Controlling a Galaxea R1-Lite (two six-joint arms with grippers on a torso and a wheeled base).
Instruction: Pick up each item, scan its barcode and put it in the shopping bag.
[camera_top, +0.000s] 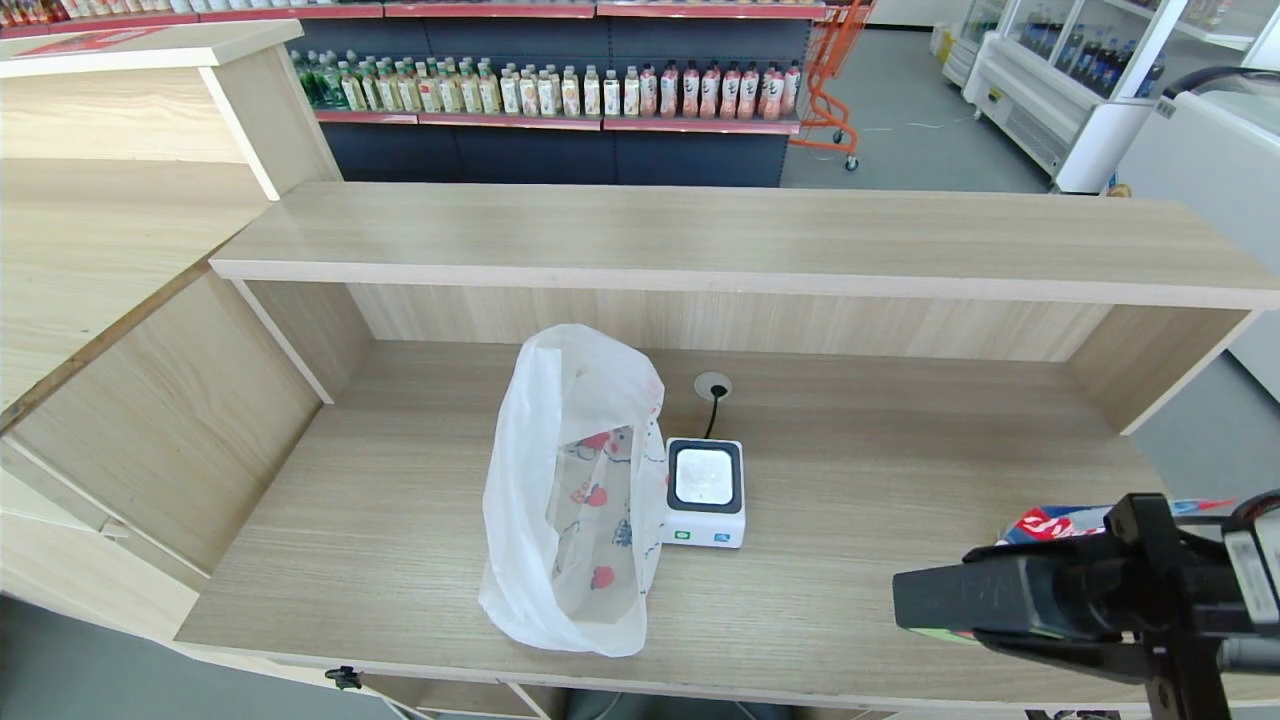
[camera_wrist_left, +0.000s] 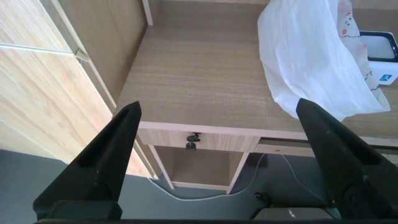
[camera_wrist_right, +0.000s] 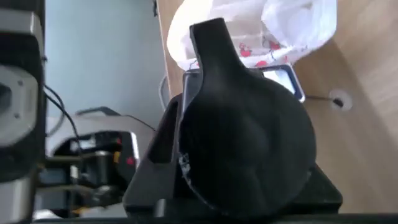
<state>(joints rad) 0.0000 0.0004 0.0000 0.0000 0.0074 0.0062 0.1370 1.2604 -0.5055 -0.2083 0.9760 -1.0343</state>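
Observation:
A white plastic shopping bag (camera_top: 570, 480) stands open at the middle of the wooden counter (camera_top: 880, 480), with a red-and-blue pattern printed on it. Right beside it sits a small white barcode scanner (camera_top: 705, 490) with a dark-framed window facing up. A red, white and blue packet (camera_top: 1060, 522) lies near the counter's right front, partly hidden behind my right gripper (camera_top: 905, 600), which hovers high over that corner; a green edge (camera_top: 940, 633) peeks out beneath it. My left gripper (camera_wrist_left: 219, 109) hangs open and holds nothing, in front of the counter's front edge, left of the bag (camera_wrist_left: 311, 56).
A raised shelf (camera_top: 740, 240) runs along the back and wooden side walls (camera_top: 170, 420) close in both ends. A cable passes through a grommet (camera_top: 713, 385) behind the scanner. A small key (camera_wrist_left: 193, 140) sticks out below the front edge.

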